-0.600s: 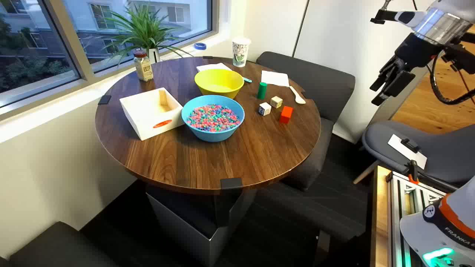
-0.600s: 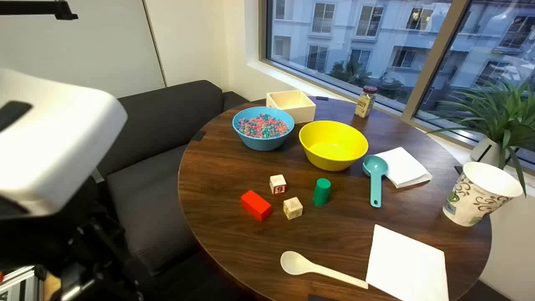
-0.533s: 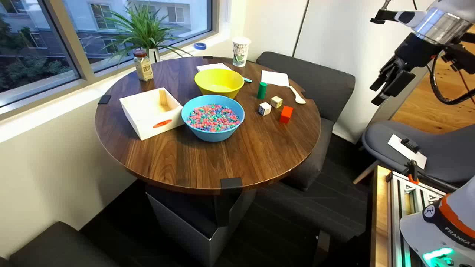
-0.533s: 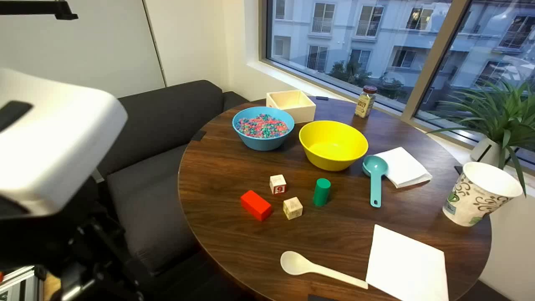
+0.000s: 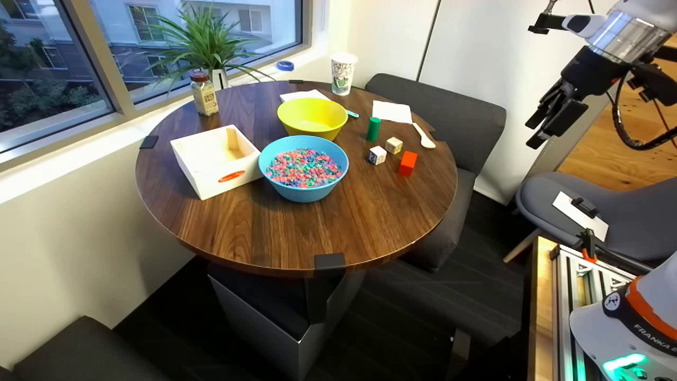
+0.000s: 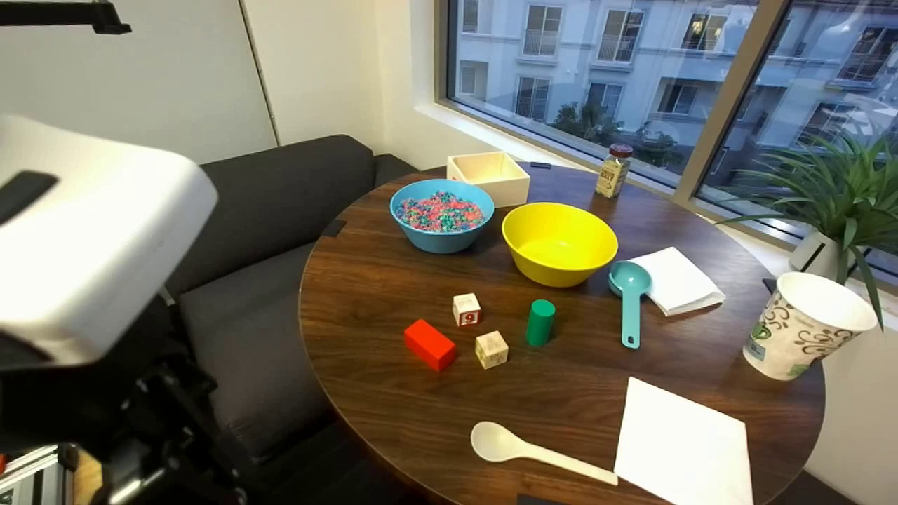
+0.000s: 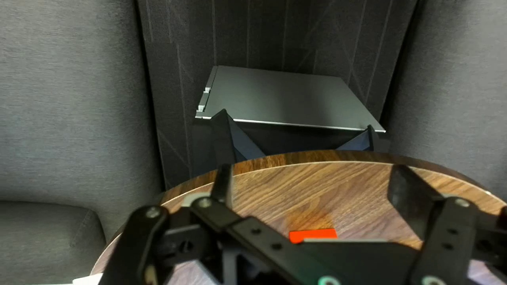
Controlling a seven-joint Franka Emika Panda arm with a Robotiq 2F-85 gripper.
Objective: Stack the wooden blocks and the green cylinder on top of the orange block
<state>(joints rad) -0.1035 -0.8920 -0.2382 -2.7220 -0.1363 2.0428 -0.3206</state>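
Wrist view: fingers (image 7: 412,200) stand wide apart, empty, orange block (image 7: 313,234) at lower centre; in an exterior view cubes (image 5: 394,145) and cylinder (image 5: 373,129) sit right of centre, well left of the fingers

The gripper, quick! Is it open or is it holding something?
Gripper: open, its jaws wide apart in the wrist view, holding nothing.

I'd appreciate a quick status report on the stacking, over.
Gripper open, empty. Orange block bare on top. Wooden blocks, green cylinder unstacked. Nothing apparent in the way.
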